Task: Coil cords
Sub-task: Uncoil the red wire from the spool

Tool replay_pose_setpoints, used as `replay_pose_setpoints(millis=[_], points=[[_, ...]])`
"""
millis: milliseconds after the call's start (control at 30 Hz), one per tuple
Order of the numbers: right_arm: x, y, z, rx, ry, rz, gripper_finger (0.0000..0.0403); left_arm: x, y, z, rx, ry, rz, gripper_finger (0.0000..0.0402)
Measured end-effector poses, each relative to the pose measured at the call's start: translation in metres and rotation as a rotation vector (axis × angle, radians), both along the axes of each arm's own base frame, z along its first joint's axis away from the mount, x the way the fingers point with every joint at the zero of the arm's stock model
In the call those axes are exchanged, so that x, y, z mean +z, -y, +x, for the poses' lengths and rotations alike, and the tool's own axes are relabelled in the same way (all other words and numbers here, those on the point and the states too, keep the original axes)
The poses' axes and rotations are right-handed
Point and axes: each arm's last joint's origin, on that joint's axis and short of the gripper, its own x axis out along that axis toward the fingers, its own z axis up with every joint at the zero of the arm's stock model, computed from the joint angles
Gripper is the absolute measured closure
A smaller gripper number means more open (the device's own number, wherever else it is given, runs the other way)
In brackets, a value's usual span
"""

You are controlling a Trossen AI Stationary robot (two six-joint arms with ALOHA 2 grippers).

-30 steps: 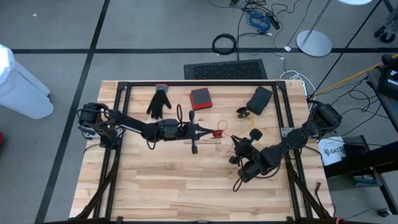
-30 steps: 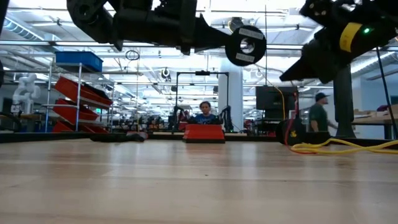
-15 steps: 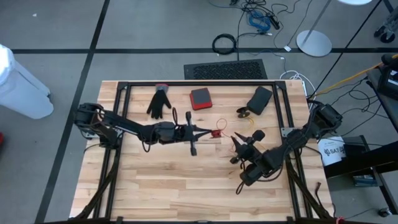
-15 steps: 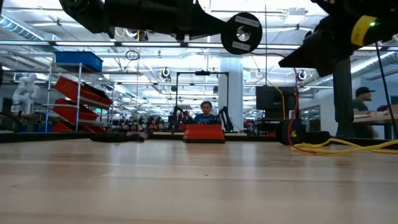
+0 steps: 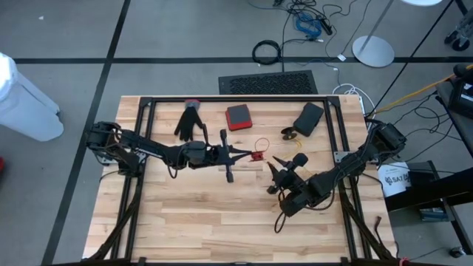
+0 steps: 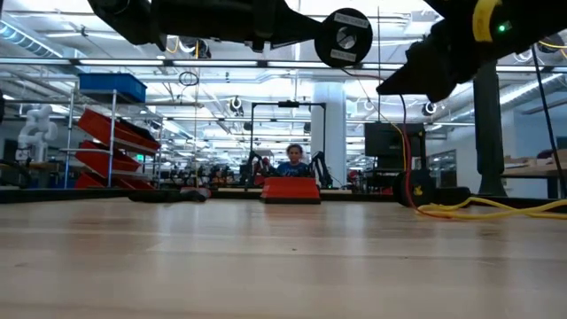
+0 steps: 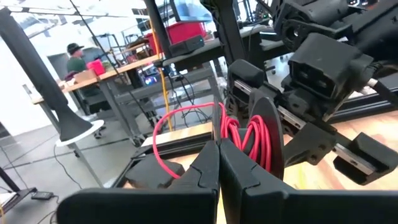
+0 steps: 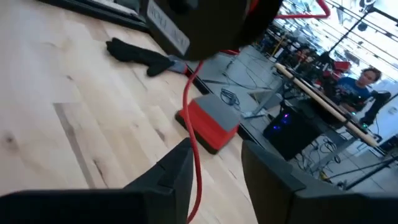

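My left gripper [image 5: 244, 154] is clenched on the red cord [image 7: 245, 134] near mid-table, at ten o'clock of my right gripper [image 5: 275, 166], whose fingers stand apart with nothing held, so a careless reach could snag the loop and undo it

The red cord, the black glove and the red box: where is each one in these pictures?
red cord [image 7: 245, 134], left wrist view, on the bunched red loops past the dark fingers.
black glove [image 5: 190, 122], high view, on its palm.
red box [image 5: 238, 116], high view, on the middle of its top face.
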Motion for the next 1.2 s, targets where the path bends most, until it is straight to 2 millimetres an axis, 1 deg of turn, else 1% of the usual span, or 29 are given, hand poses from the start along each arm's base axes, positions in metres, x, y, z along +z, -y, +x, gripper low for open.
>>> replay_pose_setpoints(millis=[267, 367, 600, 900, 1000, 1200], points=[[0.005, -0.004, 0.008, 0.036, 0.071, 0.090, 0.0279, 0.000, 0.001, -0.002, -0.010, -0.029, 0.002, 0.0401], [0.006, -0.004, 0.009, 0.038, 0.077, 0.090, 0.0279, 0.002, 0.003, -0.004, -0.031, -0.043, 0.003, 0.0402], [0.005, 0.008, 0.019, 0.087, 0.013, 0.164, 0.0279, 0.011, 0.004, -0.007, -0.056, -0.016, 0.002, 0.0401], [0.015, 0.005, 0.030, 0.173, 0.020, 0.122, 0.0280, 0.010, 0.004, -0.007, -0.059, -0.021, -0.003, 0.0401], [0.015, 0.005, 0.030, 0.194, 0.011, 0.135, 0.0280, 0.010, 0.004, -0.007, -0.067, -0.019, -0.023, 0.0401], [0.002, 0.010, 0.042, 0.198, 0.017, 0.163, 0.0280, 0.011, 0.005, -0.007, -0.108, -0.012, -0.023, 0.0401]])
